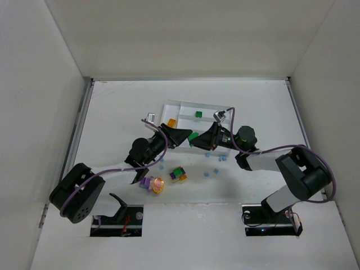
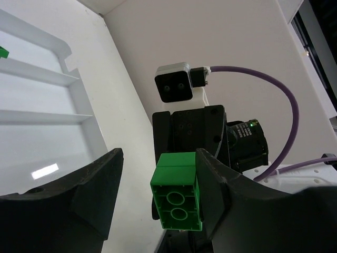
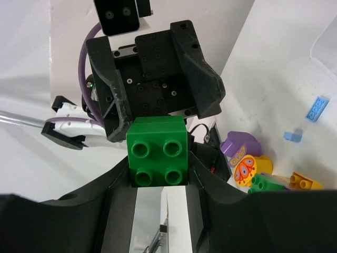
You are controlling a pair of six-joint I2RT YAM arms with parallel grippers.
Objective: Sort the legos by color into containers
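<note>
A green brick (image 1: 193, 136) hangs between the two grippers at the front edge of the white tray (image 1: 185, 105). My right gripper (image 3: 159, 169) is shut on it, a finger pressing each side (image 3: 158, 150). My left gripper (image 2: 158, 161) is open around the same brick (image 2: 176, 192): its right finger touches the brick and its left finger stands apart. The tray holds a green brick (image 1: 198, 114) and an orange brick (image 1: 171, 122). A purple and orange round piece (image 1: 152, 183) and a mixed green, purple and yellow cluster (image 1: 179, 175) lie loose in front.
Several tiny light blue bricks (image 1: 216, 170) are scattered on the table in front of the tray. The tray's dividers (image 2: 52, 78) show in the left wrist view. White walls enclose the table on three sides.
</note>
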